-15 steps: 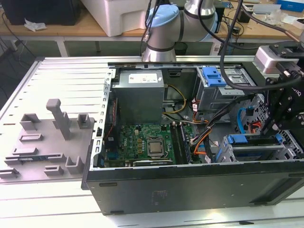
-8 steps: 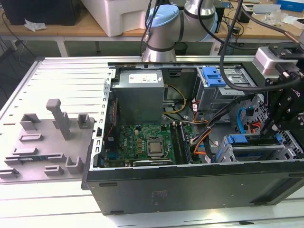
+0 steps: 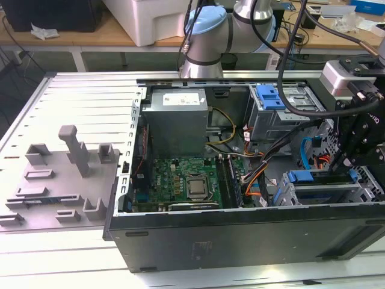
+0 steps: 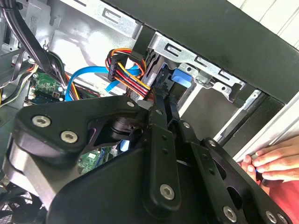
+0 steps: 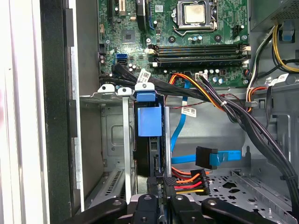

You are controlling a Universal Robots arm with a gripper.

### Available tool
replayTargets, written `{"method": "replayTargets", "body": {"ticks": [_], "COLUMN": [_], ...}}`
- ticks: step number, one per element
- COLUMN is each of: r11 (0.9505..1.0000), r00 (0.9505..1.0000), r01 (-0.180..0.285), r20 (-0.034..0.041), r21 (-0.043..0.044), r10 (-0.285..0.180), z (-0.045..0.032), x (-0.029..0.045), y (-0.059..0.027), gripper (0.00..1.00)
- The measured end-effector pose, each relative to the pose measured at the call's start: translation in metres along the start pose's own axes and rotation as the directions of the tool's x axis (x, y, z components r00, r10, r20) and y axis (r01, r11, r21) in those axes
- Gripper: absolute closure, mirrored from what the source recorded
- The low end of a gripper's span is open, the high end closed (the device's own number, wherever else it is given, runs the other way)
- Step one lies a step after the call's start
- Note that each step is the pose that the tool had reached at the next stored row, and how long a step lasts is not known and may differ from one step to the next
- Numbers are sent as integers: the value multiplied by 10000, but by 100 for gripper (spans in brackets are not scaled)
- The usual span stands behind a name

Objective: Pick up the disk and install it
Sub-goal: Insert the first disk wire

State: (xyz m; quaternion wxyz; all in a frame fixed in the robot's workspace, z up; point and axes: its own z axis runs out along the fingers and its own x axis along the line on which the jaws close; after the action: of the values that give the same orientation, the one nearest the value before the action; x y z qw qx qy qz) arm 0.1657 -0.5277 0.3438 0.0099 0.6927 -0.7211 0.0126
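The disk stands on edge in a slot of the silver drive cage, and its blue carrier bracket faces the first wrist view. In the exterior view the disk lies in the cage at the near corner of the open computer case, on that view's right. My gripper reaches down into the case, its two black fingers close together on the disk's near edge. In the second wrist view the gripper runs up to the blue carrier. In the exterior view the gripper hangs just behind the cage.
Orange, red and black power leads and a blue data cable lie beside the cage. The motherboard, grey power supply and a second, blue-tabbed cage share the case. A person's hand rests outside the case wall. Grey fixtures stand on the exterior view's left.
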Motion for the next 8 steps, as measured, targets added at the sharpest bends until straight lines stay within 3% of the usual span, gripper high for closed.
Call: {"method": "replayTargets", "body": {"ticks": [8], "r11": [10000], "r00": [10000], "r01": [0], "r20": [1], "r21": [0], "r10": [0], "z": [-21], "x": [1], "y": [0], "gripper": [84]}}
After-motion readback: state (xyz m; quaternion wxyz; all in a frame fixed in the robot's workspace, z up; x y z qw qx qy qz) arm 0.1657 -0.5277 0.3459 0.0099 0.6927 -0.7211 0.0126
